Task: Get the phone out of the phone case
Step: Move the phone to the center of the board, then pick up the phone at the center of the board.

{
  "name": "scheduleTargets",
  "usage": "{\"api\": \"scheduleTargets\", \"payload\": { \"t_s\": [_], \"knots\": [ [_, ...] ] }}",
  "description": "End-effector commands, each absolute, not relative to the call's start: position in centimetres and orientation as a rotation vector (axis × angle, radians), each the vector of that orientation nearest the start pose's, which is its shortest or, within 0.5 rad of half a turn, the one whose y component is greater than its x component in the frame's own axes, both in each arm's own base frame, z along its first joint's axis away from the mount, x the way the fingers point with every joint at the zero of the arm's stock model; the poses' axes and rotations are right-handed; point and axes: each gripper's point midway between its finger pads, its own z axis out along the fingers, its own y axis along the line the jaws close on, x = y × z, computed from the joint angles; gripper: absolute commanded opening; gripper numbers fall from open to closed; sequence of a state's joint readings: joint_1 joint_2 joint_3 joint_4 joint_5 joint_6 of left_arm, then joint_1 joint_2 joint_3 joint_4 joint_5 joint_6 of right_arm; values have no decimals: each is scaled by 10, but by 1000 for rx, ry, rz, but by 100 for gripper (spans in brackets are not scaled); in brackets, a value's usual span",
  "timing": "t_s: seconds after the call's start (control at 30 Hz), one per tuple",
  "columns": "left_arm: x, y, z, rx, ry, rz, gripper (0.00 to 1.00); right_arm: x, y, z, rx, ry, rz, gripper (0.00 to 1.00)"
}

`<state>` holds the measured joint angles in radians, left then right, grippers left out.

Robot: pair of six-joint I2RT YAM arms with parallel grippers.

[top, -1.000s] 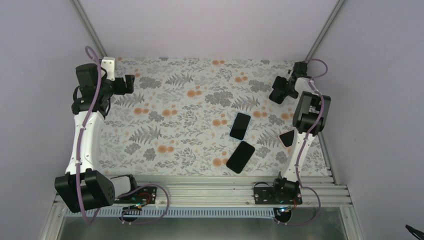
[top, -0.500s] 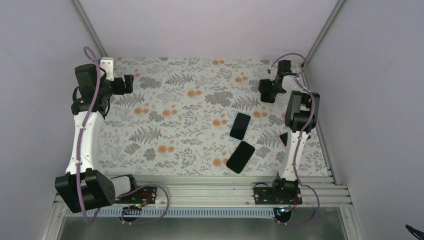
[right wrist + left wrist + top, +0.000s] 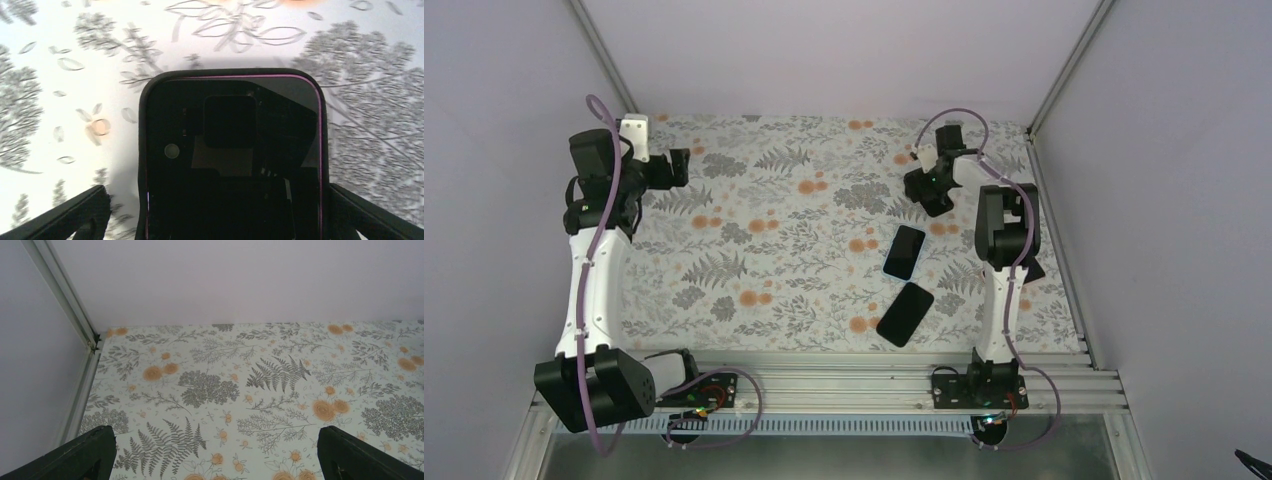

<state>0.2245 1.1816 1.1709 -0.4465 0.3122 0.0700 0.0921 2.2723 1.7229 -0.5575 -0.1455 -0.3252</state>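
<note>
phone [image 3: 232, 160] edge pushed by a finger, right fingers [image 3: 65, 215] spread

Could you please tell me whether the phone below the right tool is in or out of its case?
In: the phone lies flat, with a black case rim wrapping its screen edge.

The tablecloth [image 3: 774, 250] is white, patterned with grey ferns and orange flowers. Below the right tool, the phone [image 3: 232, 165] is glossy black with a thin purple edge, in a black case [image 3: 141, 165]. The cables [image 3: 604, 215] are purple.
</note>
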Motion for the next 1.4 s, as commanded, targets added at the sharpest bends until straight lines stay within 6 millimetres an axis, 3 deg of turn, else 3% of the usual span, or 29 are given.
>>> {"api": "scheduleTargets", "payload": {
  "t_s": [0.0,0.4,0.57,0.77,1.03,1.13,1.23,1.3,1.37],
  "knots": [
    [376,30,317,59,1975,-142,100,505,89,10,-762,2648,110,99],
    [370,32,318,70,1959,-107,100,470,59,-8,-851,2777,-91,99],
    [367,32,321,76,1949,-98,100,464,56,-10,-879,2789,-101,92],
    [363,31,322,80,1940,-88,100,470,57,-14,-874,2811,-92,70],
    [362,31,322,85,1943,-81,100,492,62,26,-828,2710,-111,59],
    [363,30,324,88,1943,-88,100,498,63,45,-817,2662,-124,59],
    [364,29,324,91,1944,-100,100,498,65,50,-830,2653,-116,64],
    [364,28,324,97,1945,-107,100,496,65,45,-842,2667,-114,73],
    [363,27,325,101,1944,-109,100,493,64,38,-857,2686,-110,88]
  ]
}}
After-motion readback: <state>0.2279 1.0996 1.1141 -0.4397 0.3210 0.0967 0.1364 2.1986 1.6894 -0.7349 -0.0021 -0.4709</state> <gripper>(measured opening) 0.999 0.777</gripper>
